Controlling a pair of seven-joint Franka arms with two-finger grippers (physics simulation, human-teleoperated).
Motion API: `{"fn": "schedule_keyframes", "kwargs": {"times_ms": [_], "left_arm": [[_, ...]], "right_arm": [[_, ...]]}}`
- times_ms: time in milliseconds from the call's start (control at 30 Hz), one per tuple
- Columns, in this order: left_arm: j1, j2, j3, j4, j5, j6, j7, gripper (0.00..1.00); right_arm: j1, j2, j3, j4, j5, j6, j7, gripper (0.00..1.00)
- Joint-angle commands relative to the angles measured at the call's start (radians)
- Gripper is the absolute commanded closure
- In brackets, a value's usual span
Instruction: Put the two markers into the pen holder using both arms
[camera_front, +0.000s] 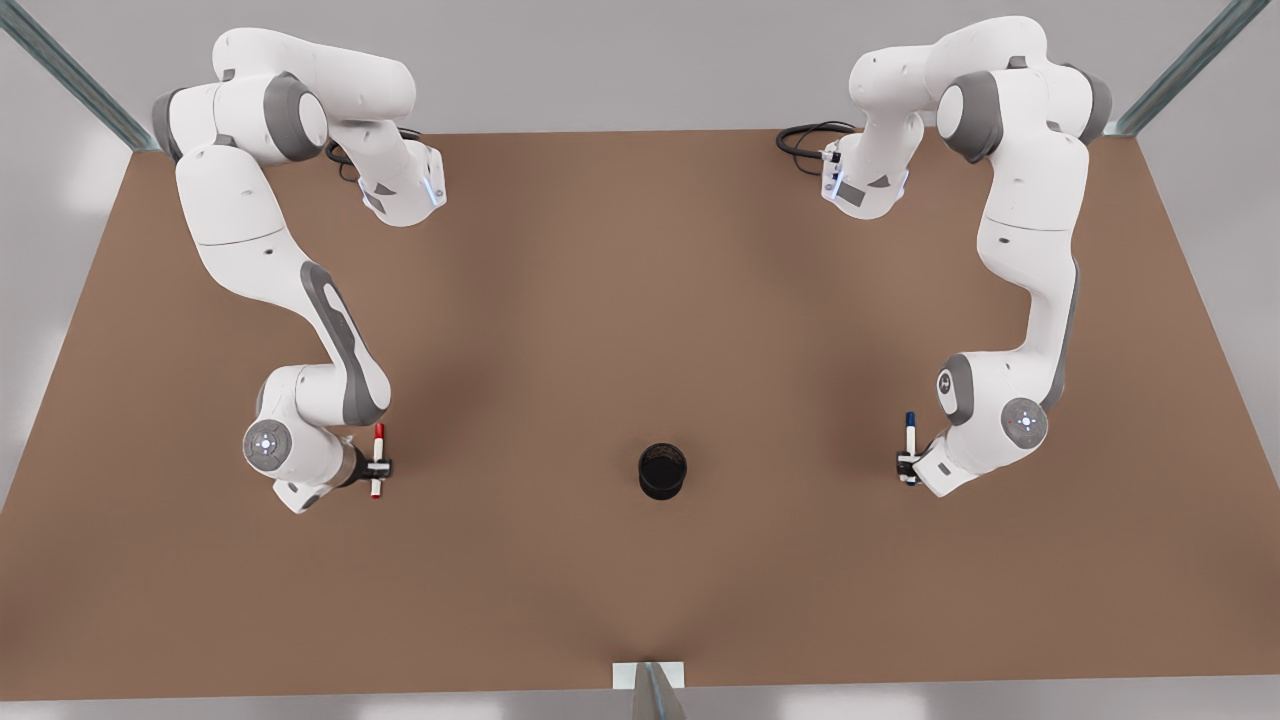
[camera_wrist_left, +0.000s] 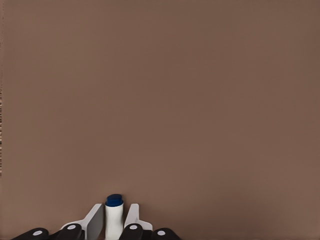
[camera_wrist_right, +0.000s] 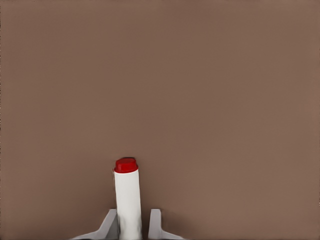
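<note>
The black round pen holder (camera_front: 662, 470) stands upright near the table's middle front. My right gripper (camera_front: 378, 465) is at the front view's left, well left of the holder, shut on the red-capped marker (camera_front: 378, 438). In the right wrist view the white barrel with its red cap (camera_wrist_right: 128, 192) sticks out between the white fingertips (camera_wrist_right: 134, 227). My left gripper (camera_front: 908, 463) is at the front view's right, well right of the holder, shut on the blue-capped marker (camera_front: 910, 428). In the left wrist view the blue-capped marker (camera_wrist_left: 114, 215) sits between the fingers (camera_wrist_left: 114, 229).
The brown table (camera_front: 640, 300) stretches wide between the two arms. Both arm bases stand at the far corners, with black cables (camera_front: 805, 138) by the one at the front view's right. A small white bracket (camera_front: 648, 674) sits at the table's near edge.
</note>
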Motion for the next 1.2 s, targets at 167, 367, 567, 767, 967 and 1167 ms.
{"fn": "schedule_keyframes", "kwargs": {"times_ms": [167, 367, 567, 767, 967, 1167], "left_arm": [[-0.001, -0.001, 0.0, -0.003, 0.001, 0.002, -0.075, 0.58], [-0.003, 0.005, 0.0, -0.003, 0.003, 0.001, -0.075, 0.62], [-0.011, 0.005, 0.002, -0.001, 0.003, 0.001, -0.089, 0.66], [-0.009, 0.004, 0.002, -0.001, 0.004, 0.001, -0.089, 0.71], [-0.009, -0.006, 0.003, 0.0, 0.009, -0.001, -0.08, 0.74], [-0.008, -0.095, 0.002, 0.0, 0.009, -0.056, -0.045, 0.76]], "right_arm": [[0.004, -0.002, 0.0, 0.007, -0.003, 0.005, 0.012, 0.79], [0.012, -0.097, 0.046, 0.119, -0.005, -0.119, 0.017, 0.79], [0.179, -0.137, 0.226, 0.187, -0.005, 0.077, 0.086, 0.79], [0.457, 0.09, 0.207, 0.633, -0.106, 0.2, 0.326, 0.79], [0.581, 0.2, 0.176, 0.671, -0.106, 0.51, 0.326, 0.79], [0.604, 0.283, 0.166, 0.653, -0.135, 0.688, 0.32, 0.79]]}}
